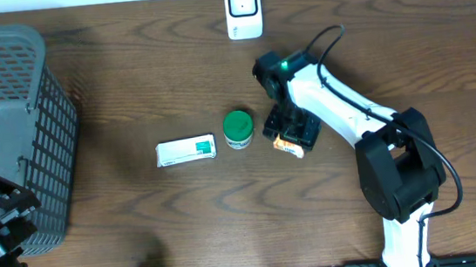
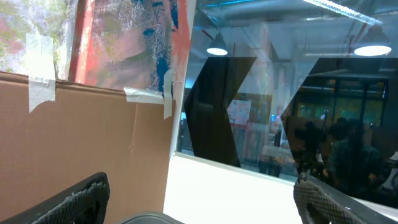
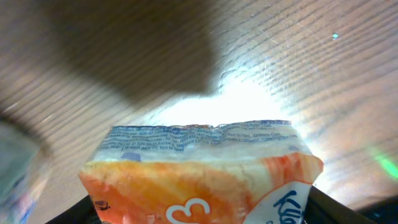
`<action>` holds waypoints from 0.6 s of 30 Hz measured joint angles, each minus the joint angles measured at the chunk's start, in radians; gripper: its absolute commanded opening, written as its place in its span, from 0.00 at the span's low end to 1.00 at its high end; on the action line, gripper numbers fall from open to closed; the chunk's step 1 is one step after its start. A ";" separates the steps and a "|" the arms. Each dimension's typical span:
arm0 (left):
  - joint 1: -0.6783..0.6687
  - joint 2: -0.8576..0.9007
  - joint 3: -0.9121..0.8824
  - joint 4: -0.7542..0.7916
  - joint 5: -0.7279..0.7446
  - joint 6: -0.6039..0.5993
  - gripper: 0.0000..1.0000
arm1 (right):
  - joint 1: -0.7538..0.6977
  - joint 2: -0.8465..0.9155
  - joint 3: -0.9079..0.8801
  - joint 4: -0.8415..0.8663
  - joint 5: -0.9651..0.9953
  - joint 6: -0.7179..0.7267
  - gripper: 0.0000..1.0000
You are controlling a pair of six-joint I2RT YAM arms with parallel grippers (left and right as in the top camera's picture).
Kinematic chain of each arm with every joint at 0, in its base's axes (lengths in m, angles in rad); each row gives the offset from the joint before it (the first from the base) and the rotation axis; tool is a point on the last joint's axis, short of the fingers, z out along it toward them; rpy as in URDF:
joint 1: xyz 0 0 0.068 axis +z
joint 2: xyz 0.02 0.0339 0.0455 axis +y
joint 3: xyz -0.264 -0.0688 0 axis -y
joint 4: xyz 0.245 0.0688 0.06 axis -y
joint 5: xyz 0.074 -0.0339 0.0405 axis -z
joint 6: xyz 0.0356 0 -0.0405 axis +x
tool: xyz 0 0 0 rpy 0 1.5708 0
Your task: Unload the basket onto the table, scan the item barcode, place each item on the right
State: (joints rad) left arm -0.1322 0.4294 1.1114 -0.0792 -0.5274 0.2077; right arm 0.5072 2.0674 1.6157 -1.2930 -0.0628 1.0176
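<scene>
Right gripper (image 1: 291,135) is pinching the orange tissue packet (image 3: 199,180) across its width. Packet sits low on the wooden table (image 1: 128,83), just beside the green-lidded jar (image 1: 238,127). Left gripper (image 2: 205,196) spread wide, empty, aimed off into the room.

Packet looks light and soft, crinkly film. My read is it buckles or slips if squeezed hard, and the sealed top edge is probably the stiffest part. Grip the side edges and leave the printed faces uncovered. Can't see a barcode from here. White scanner (image 1: 243,8) is well apart at the far edge, so it needs a lift and carry.
</scene>
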 measured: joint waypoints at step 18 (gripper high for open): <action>0.000 0.000 0.000 0.000 0.000 0.000 0.95 | 0.000 0.000 0.235 -0.040 -0.092 -0.248 0.64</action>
State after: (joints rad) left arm -0.1322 0.4294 1.1114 -0.0788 -0.5274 0.2077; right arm 0.5072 2.0674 1.8511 -1.3334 -0.1547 0.7696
